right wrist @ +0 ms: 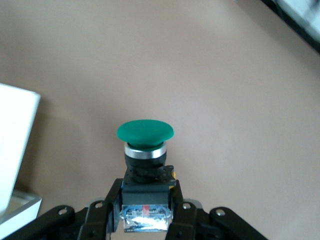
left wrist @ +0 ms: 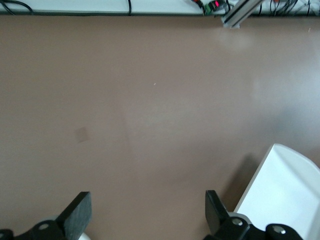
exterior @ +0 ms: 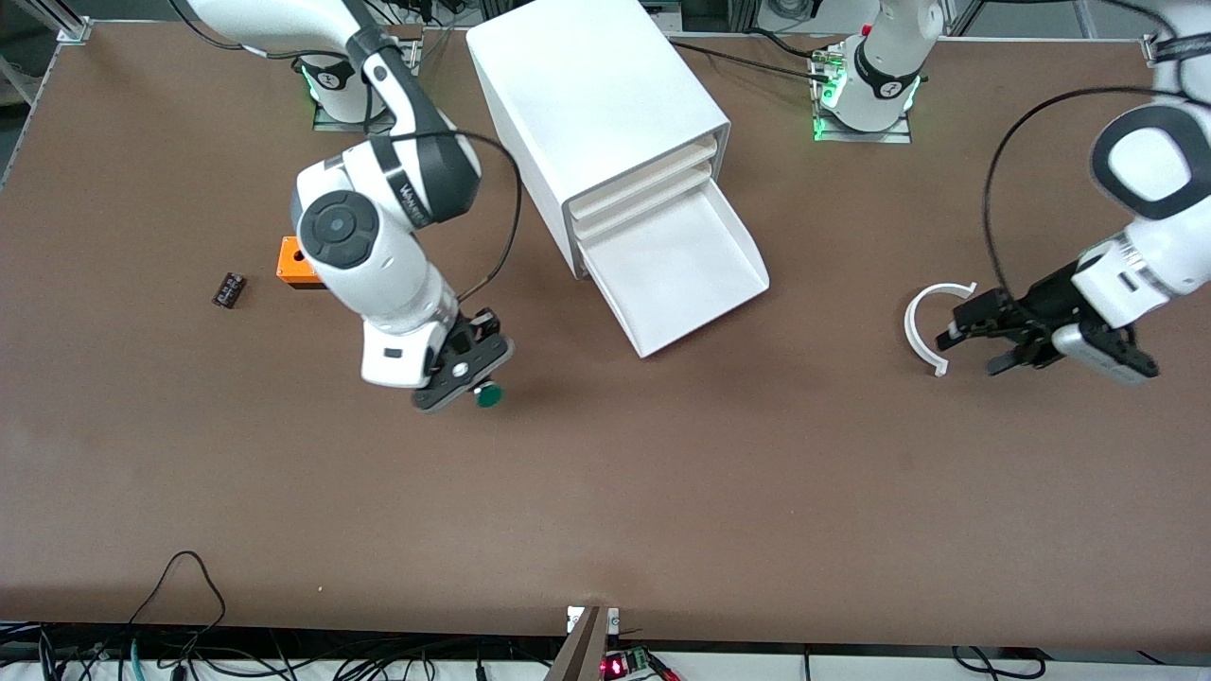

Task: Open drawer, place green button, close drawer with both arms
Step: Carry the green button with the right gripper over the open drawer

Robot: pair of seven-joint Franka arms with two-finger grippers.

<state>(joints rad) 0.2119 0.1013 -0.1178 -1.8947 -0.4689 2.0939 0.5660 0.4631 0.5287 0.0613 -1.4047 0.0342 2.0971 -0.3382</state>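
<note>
Black part [exterior: 228, 289]: small and dark, it lies on the desk [exterior: 662, 492] toward the right arm's end, near the orange cube [exterior: 295, 262].
Orange cube: it has a round hole in its top and is partly hidden under the right arm [exterior: 378, 246].
Right tool [exterior: 476, 376]: it is up over the bare desk, between the cube and the drawer, and its fingers are closed on the body of the button.
Button [right wrist: 145, 150]: a round green cap, below it a silver ring, then a black body with a blue part and a small red mark; the cap points away from the fingers.
Writing: a grey word runs along the black band of the right arm, but I cannot read it.
Cabinet [exterior: 596, 104]: a big white box that stands at an angle near the middle of the desk.
Drawer [exterior: 681, 270]: the bottom one, white and shallow, is pulled far out toward the front camera.
White ring [exterior: 925, 326]: an open curved piece that lies flat on the desk toward the left arm's end.
Left tool [exterior: 974, 345]: it is high above the desk, its fingers spread wide apart with nothing between them.
Desk: a plain brown surface; black cables hang along its near edge.
</note>
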